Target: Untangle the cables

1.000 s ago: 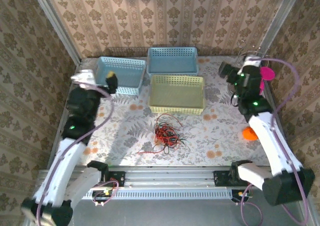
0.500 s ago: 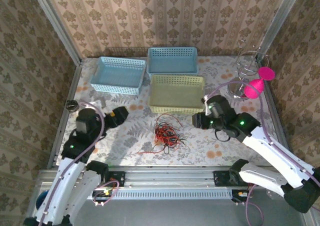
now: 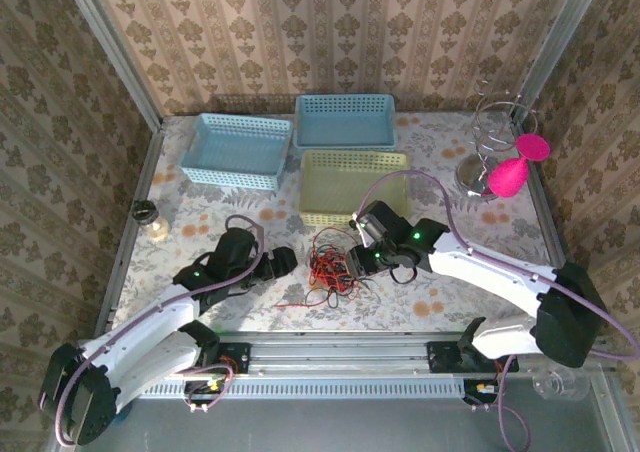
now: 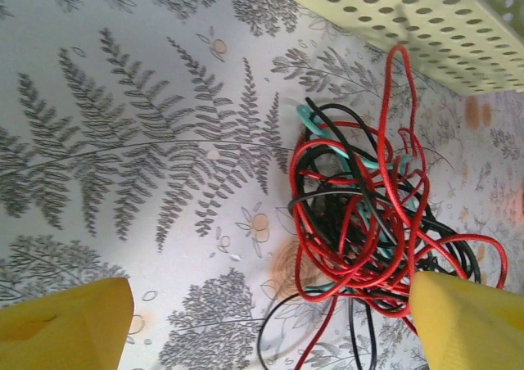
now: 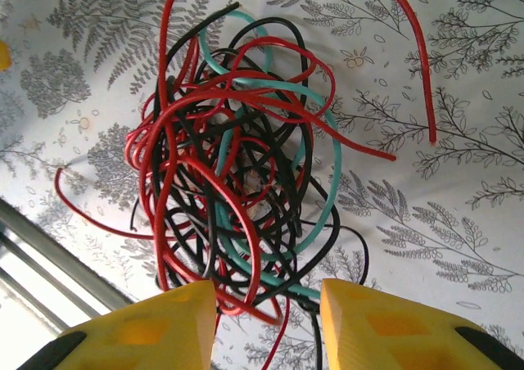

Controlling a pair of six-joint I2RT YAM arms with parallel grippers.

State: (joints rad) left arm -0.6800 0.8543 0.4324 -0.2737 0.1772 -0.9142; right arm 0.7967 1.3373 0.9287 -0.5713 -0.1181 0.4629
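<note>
Red, black and teal cables (image 3: 333,265) sit in 1 knot near the yellow basket (image 3: 355,187) — my left gripper (image 4: 270,321) and right gripper (image 5: 266,325) flank it, the left spread wide, the right half closed, grasping nothing, placed, I judge, to tug its 2 sides apart.

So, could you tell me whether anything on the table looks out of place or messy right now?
Only the cables: red, black and one teal strand lie knotted in a loose heap mid-table, just in front of the yellow basket, with one red end trailing toward the near edge. Nothing looks spilled or broken.
</note>
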